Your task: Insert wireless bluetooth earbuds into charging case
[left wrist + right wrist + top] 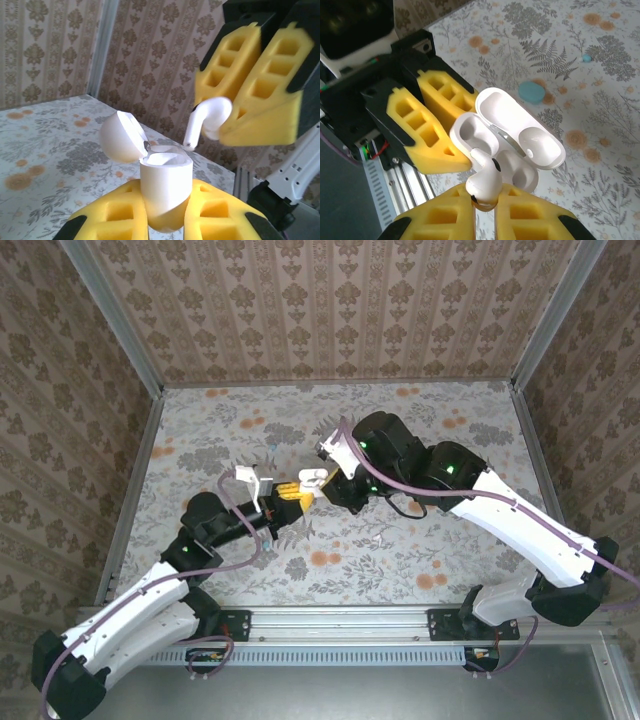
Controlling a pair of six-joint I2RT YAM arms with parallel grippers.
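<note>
My left gripper (167,212) is shut on a white charging case (165,185), held upright with its lid (120,137) flipped open. Seen from above, that gripper (284,494) sits at the table's middle, the lid (245,478) sticking out toward the back. My right gripper (485,209) is shut on a white earbud (485,180), stem pointing at the open case (520,142). In the left wrist view the earbud (207,120) hangs with its stem tip just above the case's rim. From overhead the right gripper (319,484) nearly meets the left one.
A teal pebble-shaped object (531,92) and a smaller teal speck (587,58) lie on the floral tabletop (400,540) beyond the case. Patterned walls and metal rails (135,490) enclose the table. The aluminium base rail (350,625) runs along the near edge.
</note>
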